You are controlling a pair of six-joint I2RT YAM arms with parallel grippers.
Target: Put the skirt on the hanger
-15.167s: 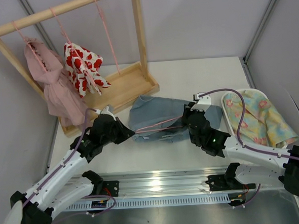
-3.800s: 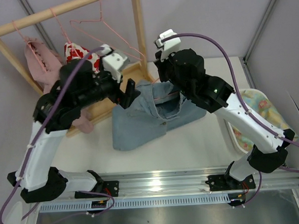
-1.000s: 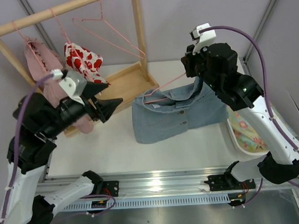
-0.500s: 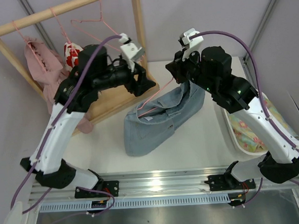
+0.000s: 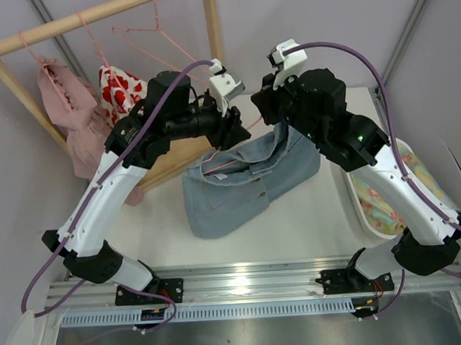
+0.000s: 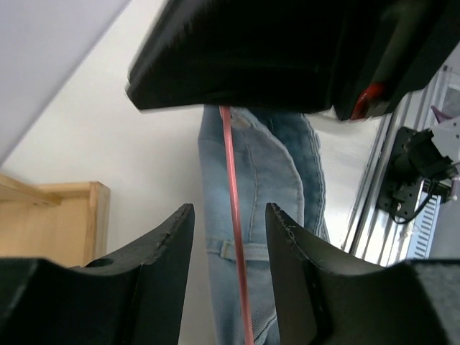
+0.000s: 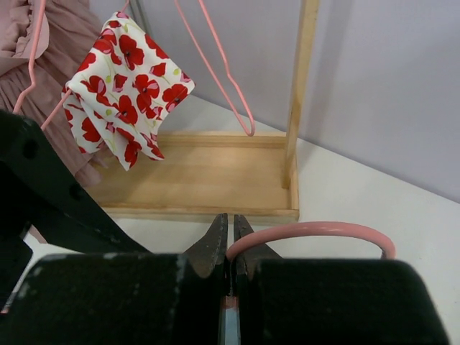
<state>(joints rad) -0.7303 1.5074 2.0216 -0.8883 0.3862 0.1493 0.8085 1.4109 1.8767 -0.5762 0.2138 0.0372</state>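
Note:
The light blue denim skirt [image 5: 235,184] hangs on a pink wire hanger [image 5: 228,162], lifted, with its lower part hanging free above the table. My right gripper [image 5: 268,117] is shut on the hanger's hook [image 7: 309,230] and holds it up; its jaws pinch the wire in the right wrist view [image 7: 230,248]. My left gripper [image 5: 233,132] is open around the hanger wire near the right gripper. In the left wrist view the gripper [image 6: 228,215] straddles the hanger wire [image 6: 233,237] without touching it, and the skirt [image 6: 269,187] hangs behind.
The wooden rack [image 5: 189,136] stands at the back left with a pink dress [image 5: 75,127], a white red-patterned garment [image 5: 120,89] and an empty pink hanger [image 5: 164,40]. A white tray [image 5: 379,226] with floral cloth sits at the right.
My left arm has swung in from the left and its open jaws now bracket the hanger wire. My right gripper has carried the hanger and skirt slightly left.

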